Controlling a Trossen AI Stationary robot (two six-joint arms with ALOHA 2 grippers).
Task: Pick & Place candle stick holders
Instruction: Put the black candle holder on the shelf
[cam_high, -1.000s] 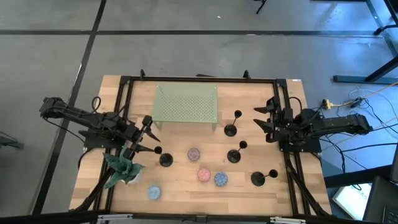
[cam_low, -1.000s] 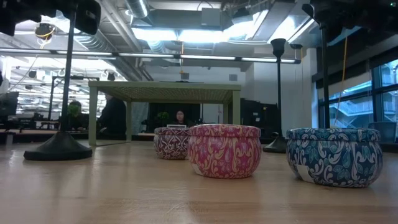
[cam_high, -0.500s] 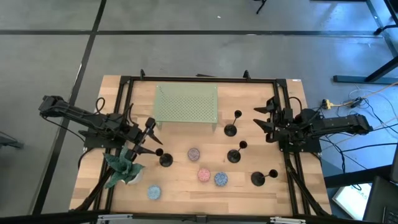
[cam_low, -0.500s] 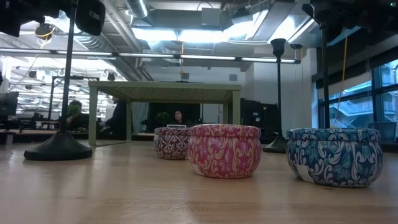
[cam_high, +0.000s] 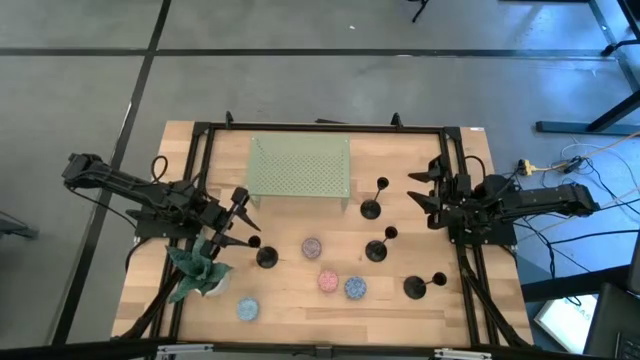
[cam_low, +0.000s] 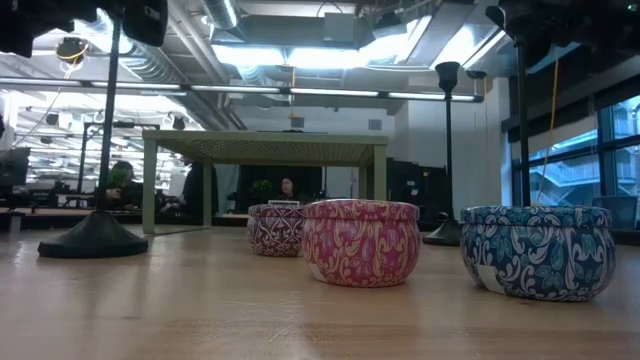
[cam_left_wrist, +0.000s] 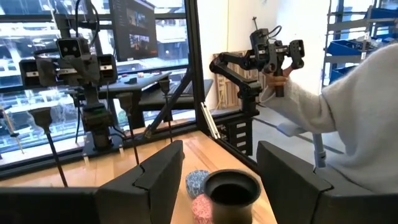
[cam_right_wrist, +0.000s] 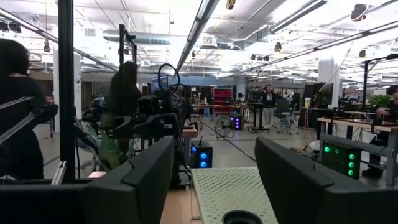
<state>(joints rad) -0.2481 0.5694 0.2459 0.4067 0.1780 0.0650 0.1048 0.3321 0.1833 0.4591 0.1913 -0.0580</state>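
Observation:
Four slim black candle stick holders stand upright on their round bases on the wooden table: one at the left (cam_high: 264, 256), one by the green stand (cam_high: 370, 208), one in the middle right (cam_high: 376, 250) and one near the front right (cam_high: 413, 288). My left gripper (cam_high: 233, 220) is open at the left holder's top. In the left wrist view the small cup top (cam_left_wrist: 231, 191) sits between my two fingers (cam_left_wrist: 158, 177), and no contact shows. My right gripper (cam_high: 420, 195) is open and empty at the table's right side, and another holder's cup top (cam_right_wrist: 242, 218) shows low in its wrist view.
A green perforated stand (cam_high: 300, 167) is at the far middle. Small round candle tins lie near the front: purplish (cam_high: 312, 246), pink (cam_high: 328, 281) and two blue (cam_high: 355, 288) (cam_high: 247, 309). A potted plant (cam_high: 200, 272) stands front left. A person's sleeve (cam_left_wrist: 348, 118) shows beyond the table.
My left gripper has shifted slightly about the left holder's cup top and risen a little, and its fingers stay open. The holders stand where they were.

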